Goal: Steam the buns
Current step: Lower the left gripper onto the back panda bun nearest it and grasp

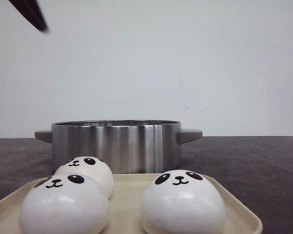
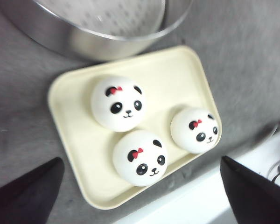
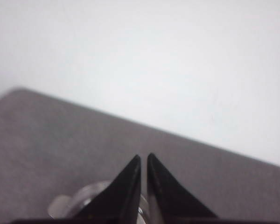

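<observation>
Three white panda-faced buns show; a fourth is not in view. In the left wrist view they [image 2: 117,103] [image 2: 140,157] [image 2: 195,130] sit on a cream tray [image 2: 177,70], each with a red bow. In the front view they [image 1: 85,170] [image 1: 63,204] [image 1: 181,202] sit on the tray [image 1: 127,195] before a steel steamer pot [image 1: 116,144]. My left gripper [image 2: 141,160] is open wide, high above the tray and empty. One of its dark fingers [image 1: 31,14] shows at the front view's top left. My right gripper [image 3: 143,156] is shut, over dark table.
The pot [image 2: 107,32] has a perforated floor and two side handles. A blurred glassy or metallic round thing [image 3: 84,200] lies behind my right fingers. A white strip [image 2: 191,200] runs along the table's edge beside the tray. Behind is a white wall.
</observation>
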Available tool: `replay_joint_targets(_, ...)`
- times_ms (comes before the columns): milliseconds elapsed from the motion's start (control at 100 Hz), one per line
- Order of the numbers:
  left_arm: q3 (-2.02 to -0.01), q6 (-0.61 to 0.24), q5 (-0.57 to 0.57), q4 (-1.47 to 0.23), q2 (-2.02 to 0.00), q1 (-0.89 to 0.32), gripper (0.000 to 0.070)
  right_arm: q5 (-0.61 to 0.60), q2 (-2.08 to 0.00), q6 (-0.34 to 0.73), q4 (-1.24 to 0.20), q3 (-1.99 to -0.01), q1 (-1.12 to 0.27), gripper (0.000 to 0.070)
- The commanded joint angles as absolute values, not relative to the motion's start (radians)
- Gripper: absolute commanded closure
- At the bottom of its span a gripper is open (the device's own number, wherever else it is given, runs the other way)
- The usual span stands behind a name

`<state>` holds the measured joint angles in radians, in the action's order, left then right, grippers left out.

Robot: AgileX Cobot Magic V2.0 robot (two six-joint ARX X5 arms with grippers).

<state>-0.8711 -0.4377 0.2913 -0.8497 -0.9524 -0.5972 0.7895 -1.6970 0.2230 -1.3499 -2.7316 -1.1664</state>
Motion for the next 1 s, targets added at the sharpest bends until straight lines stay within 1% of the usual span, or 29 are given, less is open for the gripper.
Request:
replay_joint_targets(0, -0.883, -0.435, 0.289, -0.817, -1.021, -0.627, 0.0001, 0.821, -1.658, 0.197, -1.427, -2.761, -1.234, 0.0684)
replay_joint_targets(120, -0.883, -0.435, 0.254, -0.735, -1.153, -0.656, 0.0001, 0.842, -1.563, 0.196, -1.427, -2.761, -1.351, 0.0684)
replay_joint_targets(230, -0.883, -0.436, 0.253, -0.649, -1.267, -0.661, 0.0001, 0.842, -1.499, 0.202, -1.428, -2.761, -1.428, 0.0684)
replay_joint_targets(350, -0.883, -0.436, 0.251, -0.579, -1.38, -0.661, 0.0001, 0.842, -1.456, 0.202, -1.429, -2.759, -1.477, 0.0684)
replay_joint_targets(460, -0.883, -0.439, 0.251, -0.55, -1.47, -0.661, 0.0009, 0.843, -1.428, 0.201, -1.429, -2.734, -1.491, 0.0684)
replay_joint_targets(510, -0.883, -0.439, 0.25, -0.545, -1.507, -0.661, 0.0052, 0.843, -1.42, 0.202, -1.429, -2.715, -1.491, 0.0684)
replay_joint_targets(540, -0.883, -0.439, 0.25, -0.544, -1.526, -0.661, 0.0094, 0.843, -1.414, 0.202, -1.429, -2.702, -1.491, 0.0684)
replay_joint_targets(600, -0.883, -0.439, 0.245, -0.54, -1.561, -0.661, 0.021, 0.843, -1.404, 0.202, -1.429, -2.671, -1.491, 0.0684)
replay_joint_targets(630, -0.883, -0.438, 0.241, -0.54, -1.574, -0.661, 0.0299, 0.843, -1.399, 0.202, -1.429, -2.647, -1.491, 0.0684)
replay_joint_targets(670, -0.883, -0.438, 0.233, -0.54, -1.587, -0.661, 0.0437, 0.843, -1.393, 0.206, -1.429, -2.621, -1.491, 0.0684)
replay_joint_targets(730, -0.883, -0.437, 0.228, -0.54, -1.596, -0.661, 0.0687, 0.843, -1.383, 0.223, -1.429, -2.577, -1.491, 0.0684)
replay_joint_targets(740, -0.883, -0.437, 0.228, -0.539, -1.596, -0.661, 0.07, 0.843, -1.382, 0.227, -1.429, -2.57, -1.491, 0.0684)
replay_joint_targets(770, -0.883, -0.438, 0.228, -0.537, -1.596, -0.661, 0.0685, 0.843, -1.377, 0.238, -1.429, -2.548, -1.491, 0.0684)
replay_joint_targets(890, -0.897, -0.439, 0.241, -0.555, -1.578, -0.661, 0.0689, 0.846, -1.353, 0.283, -1.429, -2.46, -1.491, 0.0684)
replay_joint_targets(990, -0.924, -0.432, 0.267, -0.585, -1.52, -0.662, 0.0689, 0.869, -1.327, 0.308, -1.429, -2.389, -1.491, 0.0684)
